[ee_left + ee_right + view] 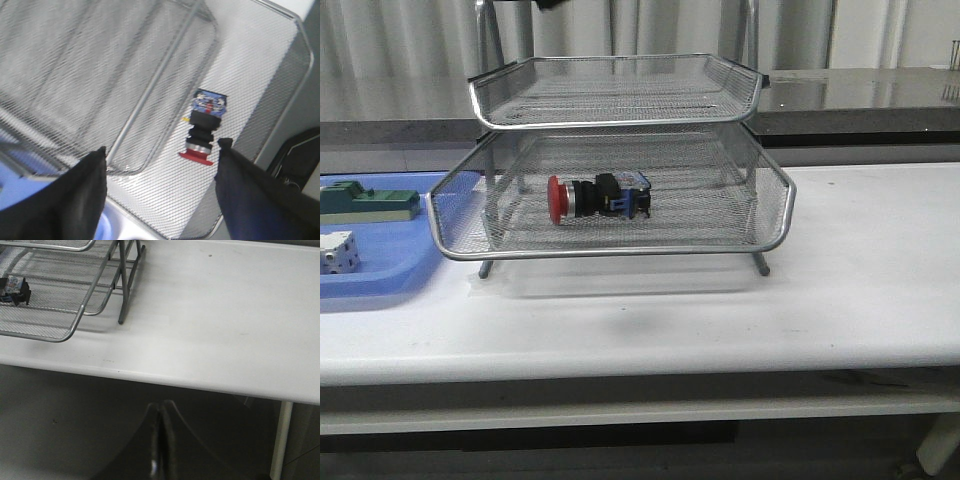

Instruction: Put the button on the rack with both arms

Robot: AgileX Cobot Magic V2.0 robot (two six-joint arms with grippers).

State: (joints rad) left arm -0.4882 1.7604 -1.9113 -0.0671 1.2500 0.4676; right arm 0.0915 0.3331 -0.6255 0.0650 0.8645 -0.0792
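Note:
The button [597,196], red-headed with a black and blue body, lies on its side on the pulled-out lower tier of the silver wire-mesh rack [775,215]. The left wrist view has the button [204,129] on the mesh between and beyond my open left gripper [161,150], which hovers above the rack and touches nothing. My right gripper [160,405] is shut on nothing, in front of the table edge, with the rack's corner [75,327] and the button's blue end [14,288] off to one side. Only a dark bit of my left arm shows at the top edge of the front view.
A blue plastic tray [380,285] left of the rack holds a green block [365,203] and a white cube [338,252]. The white table [860,270] stretches to the rack's right. Another mesh tier [620,90] sits above the button.

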